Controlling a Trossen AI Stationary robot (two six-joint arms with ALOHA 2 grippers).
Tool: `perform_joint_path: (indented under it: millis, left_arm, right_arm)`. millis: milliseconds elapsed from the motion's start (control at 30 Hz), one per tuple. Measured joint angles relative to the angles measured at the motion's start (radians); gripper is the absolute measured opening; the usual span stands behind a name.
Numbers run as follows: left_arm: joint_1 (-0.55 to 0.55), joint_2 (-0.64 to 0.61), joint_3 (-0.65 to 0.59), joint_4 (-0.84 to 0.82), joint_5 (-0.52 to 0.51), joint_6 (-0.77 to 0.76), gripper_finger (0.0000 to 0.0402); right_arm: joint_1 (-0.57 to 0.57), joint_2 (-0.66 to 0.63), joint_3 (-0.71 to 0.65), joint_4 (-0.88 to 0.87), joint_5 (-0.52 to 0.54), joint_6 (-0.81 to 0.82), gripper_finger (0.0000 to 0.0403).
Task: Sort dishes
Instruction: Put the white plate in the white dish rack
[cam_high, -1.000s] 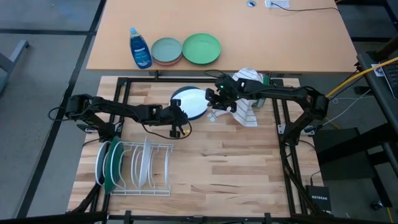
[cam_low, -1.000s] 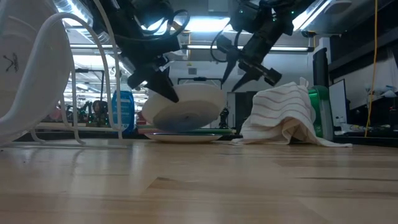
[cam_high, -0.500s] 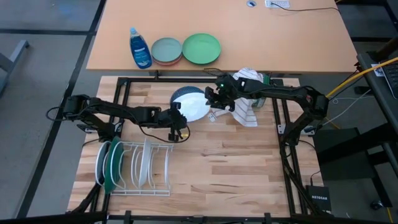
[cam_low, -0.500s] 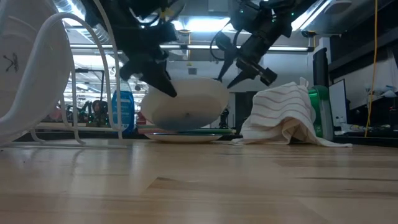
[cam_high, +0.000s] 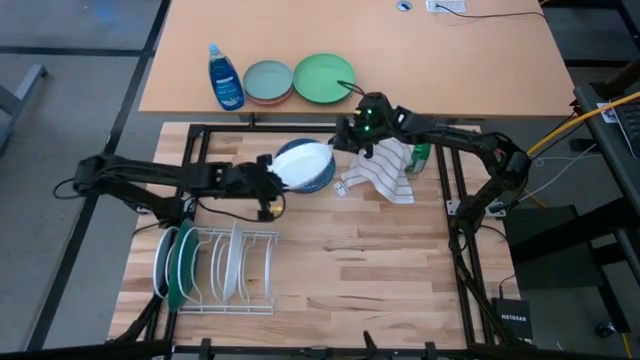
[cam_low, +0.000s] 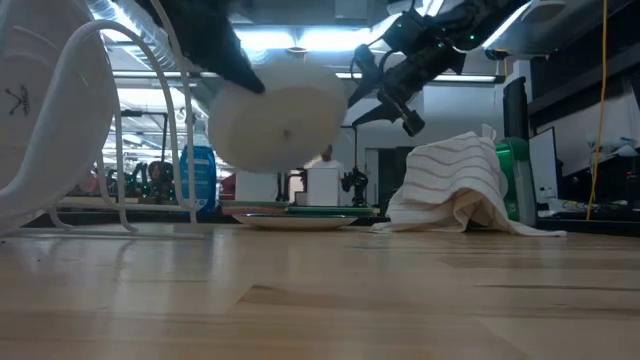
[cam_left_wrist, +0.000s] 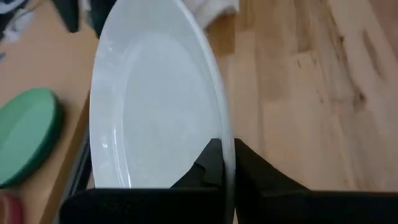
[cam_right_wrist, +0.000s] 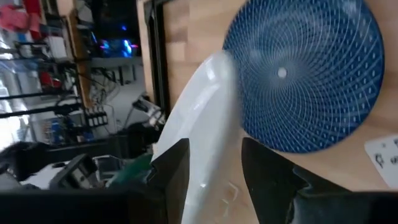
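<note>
My left gripper (cam_high: 268, 180) is shut on a plain white plate (cam_high: 302, 162), held tilted above the dark blue speckled plate (cam_high: 322, 180), which lies flat on the table. The white plate also shows in the low view (cam_low: 278, 125) and the left wrist view (cam_left_wrist: 155, 106). My right gripper (cam_high: 358, 128) hovers part open with the white plate's right rim between its fingers, not clamped, and its wrist view shows the blue plate (cam_right_wrist: 305, 68). A wire rack (cam_high: 225, 268) at the near left holds a dark green plate (cam_high: 182, 265) and white plates (cam_high: 237, 260) on edge. My left gripper pinches the white plate's rim (cam_left_wrist: 225, 163) between its two fingers, one on the upper face and one on the underside. The fingers come slanting down from the table's left. The plate is lifted clear of the blue plate and tipped steeply up on edge.
A striped cloth (cam_high: 385, 172) lies heaped right of the blue plate, with a green container (cam_high: 420, 155) behind it. On the far table stand a soap bottle (cam_high: 225, 78), a grey-blue plate over a pink one (cam_high: 268, 80) and a light green plate (cam_high: 324, 77).
My left gripper has risen and drawn a little toward the table's left, lifting the white plate off the blue plate and tipping it from nearly flat to steeply on edge. My right gripper has moved up and toward the far edge.
</note>
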Motion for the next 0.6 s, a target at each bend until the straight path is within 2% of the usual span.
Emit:
perform_joint_path:
  millis: [367,600]
  left_arm:
    - [0.0,-0.298,0.0,-0.05,0.016,-0.081,0.0]
    - [0.0,-0.449,0.0,-0.037,0.091,-0.149,0.0]
  right_arm:
    - [-0.047,-0.001,0.0,0.035,-0.05,0.014,0.0149]
    - [-0.044,-0.001,0.0,0.035,-0.054,0.015,0.0149]
